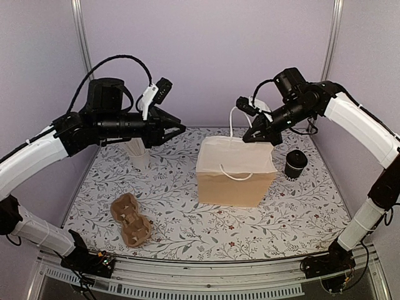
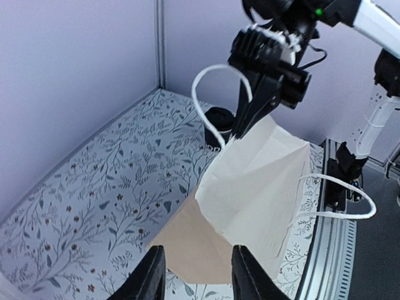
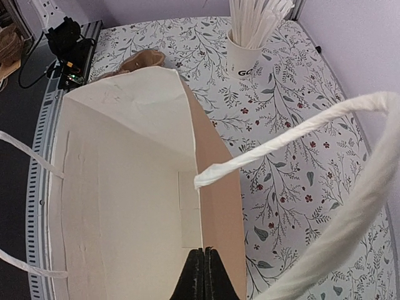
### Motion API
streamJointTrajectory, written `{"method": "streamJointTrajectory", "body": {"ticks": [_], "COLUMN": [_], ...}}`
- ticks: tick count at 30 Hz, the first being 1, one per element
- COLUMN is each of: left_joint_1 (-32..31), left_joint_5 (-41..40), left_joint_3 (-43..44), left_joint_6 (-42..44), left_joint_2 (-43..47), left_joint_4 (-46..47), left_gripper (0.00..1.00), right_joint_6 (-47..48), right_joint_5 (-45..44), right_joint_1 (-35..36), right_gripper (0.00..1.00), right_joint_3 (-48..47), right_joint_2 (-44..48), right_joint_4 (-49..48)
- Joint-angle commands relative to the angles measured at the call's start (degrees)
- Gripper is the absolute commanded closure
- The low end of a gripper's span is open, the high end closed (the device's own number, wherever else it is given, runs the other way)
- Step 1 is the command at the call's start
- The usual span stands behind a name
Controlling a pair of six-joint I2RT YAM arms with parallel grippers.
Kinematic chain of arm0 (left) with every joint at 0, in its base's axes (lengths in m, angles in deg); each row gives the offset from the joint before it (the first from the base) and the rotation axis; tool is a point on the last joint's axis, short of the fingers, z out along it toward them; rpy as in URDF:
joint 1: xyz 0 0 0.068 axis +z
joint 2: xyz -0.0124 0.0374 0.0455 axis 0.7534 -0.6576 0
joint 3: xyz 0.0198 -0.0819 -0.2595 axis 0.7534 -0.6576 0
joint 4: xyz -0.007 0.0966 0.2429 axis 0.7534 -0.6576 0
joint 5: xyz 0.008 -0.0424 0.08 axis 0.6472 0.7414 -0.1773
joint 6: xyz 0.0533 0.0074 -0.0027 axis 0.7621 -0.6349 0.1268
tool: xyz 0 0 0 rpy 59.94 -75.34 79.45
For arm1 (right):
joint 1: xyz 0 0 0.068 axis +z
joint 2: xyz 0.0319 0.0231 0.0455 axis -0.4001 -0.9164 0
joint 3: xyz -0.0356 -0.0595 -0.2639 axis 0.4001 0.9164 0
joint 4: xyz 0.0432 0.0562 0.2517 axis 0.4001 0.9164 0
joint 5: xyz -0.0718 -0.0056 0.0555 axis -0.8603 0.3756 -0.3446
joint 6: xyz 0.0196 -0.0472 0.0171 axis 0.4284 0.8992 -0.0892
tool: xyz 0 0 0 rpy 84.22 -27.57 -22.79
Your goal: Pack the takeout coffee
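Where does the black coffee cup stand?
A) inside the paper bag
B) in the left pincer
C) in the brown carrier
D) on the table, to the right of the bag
D: the black coffee cup stands on the table beside the paper bag, its lid on.

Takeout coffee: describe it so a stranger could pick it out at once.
Find the big paper bag mid-table. To its right in the top view stands a small cup. It alone is black with a black lid; the other cup is white and holds sticks.
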Motion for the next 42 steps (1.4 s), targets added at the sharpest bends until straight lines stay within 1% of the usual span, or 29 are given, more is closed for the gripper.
{"method": "streamJointTrajectory", "body": {"ticks": [1,3,6,7,8,10,12,13,15,17,18,22,27,34,37,42], "left_joint_1": [-0.4,-0.1,-0.2,-0.1,-0.1,-0.1,0.2,0.7,2.4,4.4,5.8,11.7,15.2,15.1,12.8,8.8], "left_joint_5": [-10.7,-19.3,-25.6,-27.4,-27.4,-25.9,-25.9,-25.6,-25.6,-26.6,-26.2,-22.4,-19.1,-10.6,-8.9,-8.1], "left_joint_3": [-4.1,-5.2,-9.4,-11.5,-14.1,-21.1,-26.3,-28.6,-32.0,-34.2,-35.2,-37.3,-37.1,-31.5,-28.6,-23.4], "left_joint_6": [-7.2,-16.5,-32.2,-38.8,-43.8,-50.7,-56.1,-58.4,-60.5,-62.0,-61.8,-59.3,-55.6,-52.0,-49.9,-46.5], "left_joint_2": [1.6,1.2,2.1,3.0,4.3,7.0,9.1,9.9,11.3,12.1,12.2,9.4,2.9,-8.3,-11.5,-15.5], "left_joint_4": [-9.3,-14.8,-22.7,-25.1,-26.0,-24.7,-23.6,-22.7,-21.1,-19.6,-18.3,-12.2,-5.1,0.4,2.8,2.2], "left_gripper": [0.58,0.57,0.58,0.57,0.56,0.56,0.54,0.50,0.47,0.38,0.36,0.34,0.32,0.35,0.36,0.38], "right_joint_6": [-0.3,-0.3,-0.4,-0.4,-0.5,-0.5,-0.5,-0.5,-0.6,-0.6,-0.6,-0.6,-0.5,-0.6,-0.6,-0.6], "right_joint_5": [-2.6,-3.1,-4.1,-4.3,-4.5,-4.5,-4.4,-4.3,-3.6,-3.4,-3.5,-3.5,-4.4,-5.4,-5.9,-6.5], "right_joint_1": [0.2,0.2,0.2,0.2,0.2,0.2,0.2,0.2,0.2,0.2,0.2,0.2,0.2,0.2,0.2,0.2], "right_gripper": [1.00,1.00,1.00,1.00,1.00,1.00,1.00,1.00,1.00,1.00,1.00,1.00,1.00,1.00,1.00,1.00], "right_joint_3": [0.8,0.9,1.3,1.5,1.7,2.1,2.4,2.4,2.4,2.5,2.5,2.4,2.4,2.3,2.4,2.5], "right_joint_2": [0.1,0.3,0.5,0.5,0.6,0.8,0.9,0.8,0.6,0.3,0.3,0.5,0.6,0.1,0.0,-0.1], "right_joint_4": [-0.9,-1.0,-1.4,-1.6,-1.7,-2.0,-2.1,-2.1,-1.9,-1.8,-1.7,-1.8,-1.8,-1.7,-1.8,-1.9]}}
